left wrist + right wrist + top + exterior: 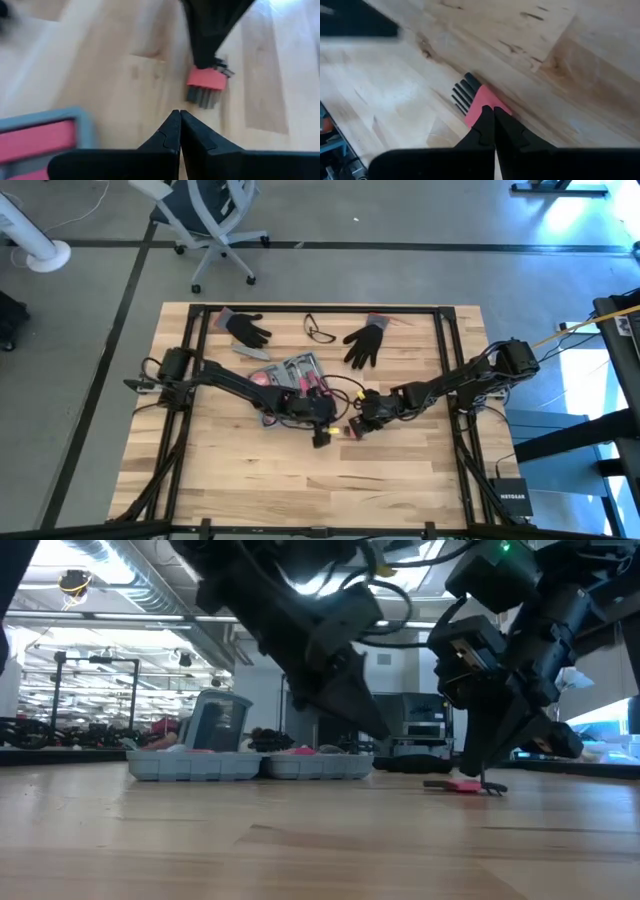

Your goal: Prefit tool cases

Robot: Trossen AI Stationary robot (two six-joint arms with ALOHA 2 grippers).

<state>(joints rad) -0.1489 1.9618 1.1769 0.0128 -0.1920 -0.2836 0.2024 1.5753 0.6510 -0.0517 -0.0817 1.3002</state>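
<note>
Roughly mid-counter, a bit toward the far edge and my left side, the tool case [290,385] lies open and flat, blue-grey, pink-handled tools in its recesses. My left arm runs across it from the left edge. Left fingers [322,438] sit just past the case's near-right corner, toward the counter's centre, pressed fully together, gripping nothing. Just beside them on bare wood: a small red hex-key holder [206,80] with dark keys fanned out of it. My right fingers [357,427] come in from the right edge, tips pinched together and down on the holder's red body; closed against each other, not around it, so touching, not holding. Left and right tips are near each other, holder between.

Along the far edge: one black glove [246,328] toward the left, another black glove [365,340] right of middle, safety glasses [319,330] between them. Small grey bar [252,352] lies between the left glove and the case.
</note>
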